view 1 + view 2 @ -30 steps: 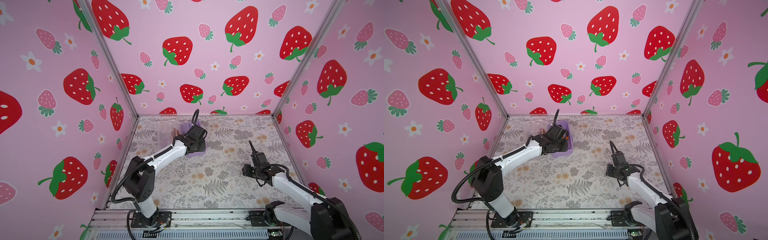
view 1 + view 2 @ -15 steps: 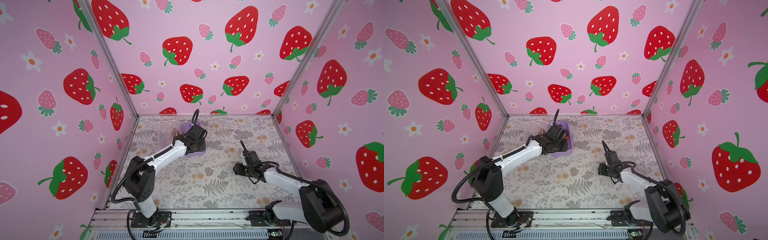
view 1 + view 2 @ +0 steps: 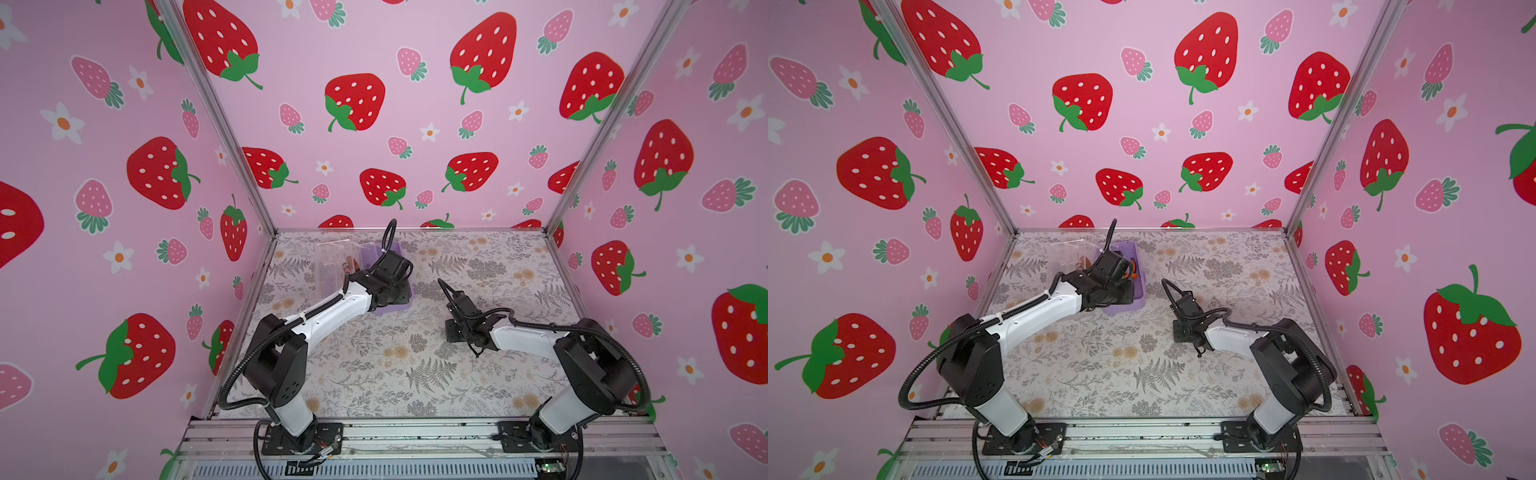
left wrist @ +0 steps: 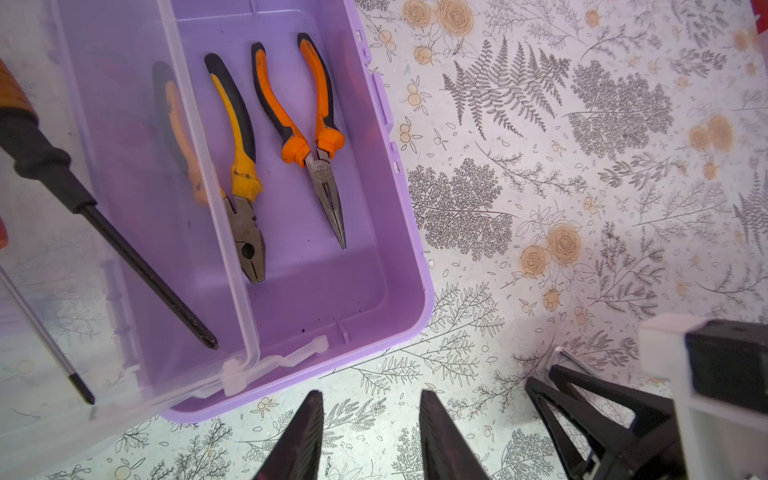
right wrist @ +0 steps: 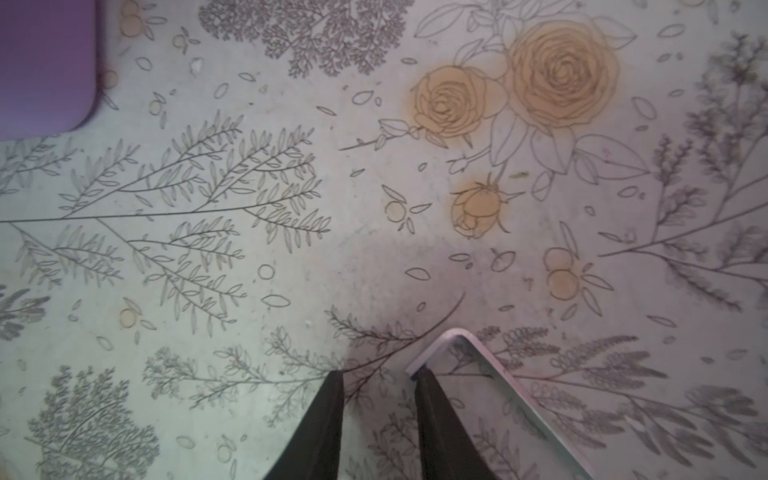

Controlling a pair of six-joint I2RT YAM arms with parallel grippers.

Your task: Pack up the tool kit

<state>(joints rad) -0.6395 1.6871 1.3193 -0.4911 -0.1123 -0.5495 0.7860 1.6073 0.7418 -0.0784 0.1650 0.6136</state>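
Tool kit (image 3: 395, 308) (image 3: 1126, 306): stands at the far left of the floral surface (image 3: 395, 374), in both top views partly under the left arm's wrist. The case is open. Its clear lid (image 4: 124, 124) is swung over to the left of the lilac base (image 4: 332, 291).

Contents of the base: one pair of yellow-handled combination pliers (image 4: 245, 199) and one pair of orange-handled needle-nose pliers (image 4: 320, 166), side by side, not touching. A black-shafted screwdriver (image 4: 124, 249) and a thinner screwdriver (image 4: 41, 328) lie at the lid.

Left gripper (image 4: 372, 395): just off the near corner of the base. Jaws moderately parted, nothing between them, bare surface showing in the gap.

Right gripper (image 5: 379, 374) (image 3: 452, 331): low over the middle of the surface, right of the case and clear of it. Jaws narrowly parted, with surface visible in the gap. A silver hex key (image 5: 432, 349) lies flat on the surface; the end of its short leg meets the tip of one finger (image 5: 436, 415). It is not clamped from both sides.
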